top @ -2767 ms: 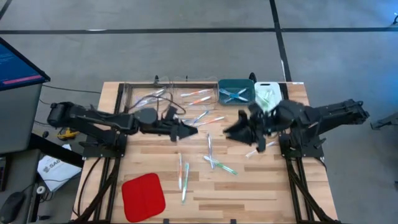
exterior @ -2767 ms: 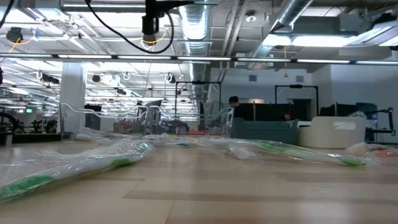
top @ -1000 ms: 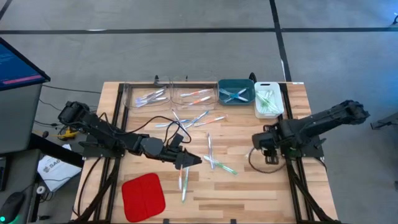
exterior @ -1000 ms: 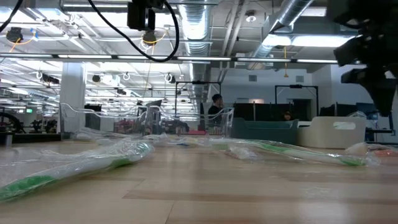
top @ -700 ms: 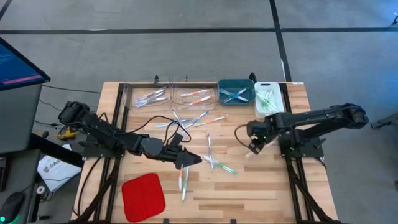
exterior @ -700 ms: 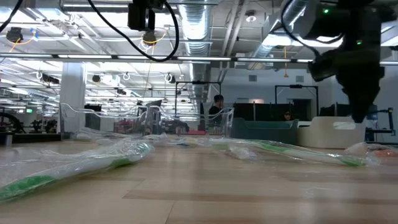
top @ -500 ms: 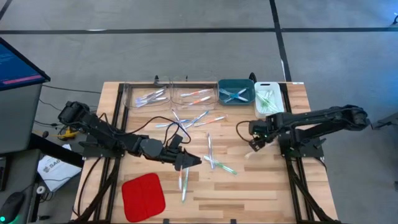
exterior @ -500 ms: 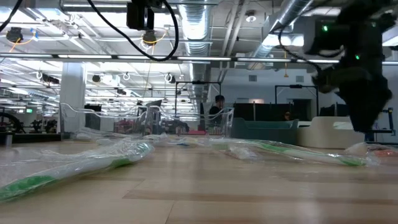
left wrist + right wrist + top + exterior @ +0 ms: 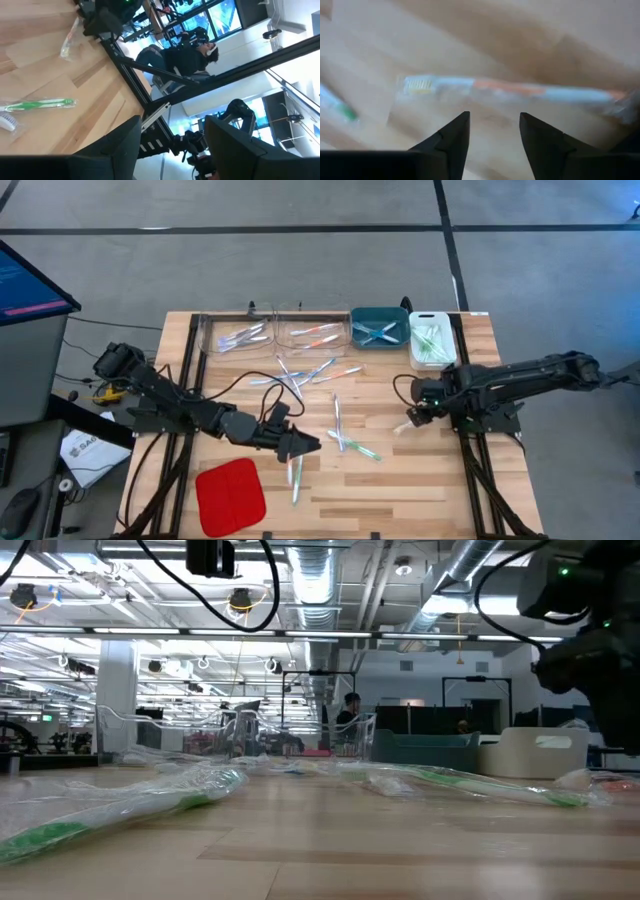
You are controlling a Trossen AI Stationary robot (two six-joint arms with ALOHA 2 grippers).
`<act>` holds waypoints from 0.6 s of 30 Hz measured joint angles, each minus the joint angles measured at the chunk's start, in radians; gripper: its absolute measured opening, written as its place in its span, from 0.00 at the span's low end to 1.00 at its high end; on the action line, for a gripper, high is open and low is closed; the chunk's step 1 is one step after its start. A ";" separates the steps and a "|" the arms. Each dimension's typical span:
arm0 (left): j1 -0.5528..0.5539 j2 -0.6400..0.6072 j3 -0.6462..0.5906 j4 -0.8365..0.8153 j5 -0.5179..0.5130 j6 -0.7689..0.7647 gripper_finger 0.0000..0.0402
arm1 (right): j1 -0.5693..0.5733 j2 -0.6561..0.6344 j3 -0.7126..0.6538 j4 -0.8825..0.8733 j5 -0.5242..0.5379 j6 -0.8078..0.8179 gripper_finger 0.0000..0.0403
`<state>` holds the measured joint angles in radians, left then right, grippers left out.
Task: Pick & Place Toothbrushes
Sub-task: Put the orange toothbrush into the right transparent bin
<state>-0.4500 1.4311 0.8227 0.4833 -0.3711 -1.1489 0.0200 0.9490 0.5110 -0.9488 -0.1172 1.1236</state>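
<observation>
Several wrapped toothbrushes lie flat on the wooden table: a loose group mid-table and one with an orange accent near the right side. My right gripper hovers over that one, open. In the right wrist view the orange toothbrush lies across, just beyond my right gripper, untouched. My left gripper is open above the table near two toothbrushes by the near edge. In the left wrist view my left gripper faces a green toothbrush.
Along the far edge stand two clear bins, a teal bin and a white bin, each with toothbrushes inside. A red square pad lies at the near left. A person sits beyond the table.
My right arm has drawn back from reaching over mid-table, and its gripper has swung over the orange toothbrush near the table's right side and come down toward it. My left gripper has crept a little toward the near edge. No toothbrush has moved.
</observation>
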 joint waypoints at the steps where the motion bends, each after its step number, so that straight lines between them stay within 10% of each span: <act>1: 0.000 0.000 0.000 0.001 0.000 0.000 0.53 | 0.008 -0.001 0.000 -0.001 -0.005 -0.003 0.41; 18: 0.001 0.000 0.000 0.005 -0.004 0.000 0.53 | 0.124 0.213 0.000 0.020 0.125 -0.414 0.45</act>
<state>-0.4492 1.4311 0.8227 0.4885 -0.3748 -1.1492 0.1441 1.1620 0.5110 -0.9284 0.0080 0.7098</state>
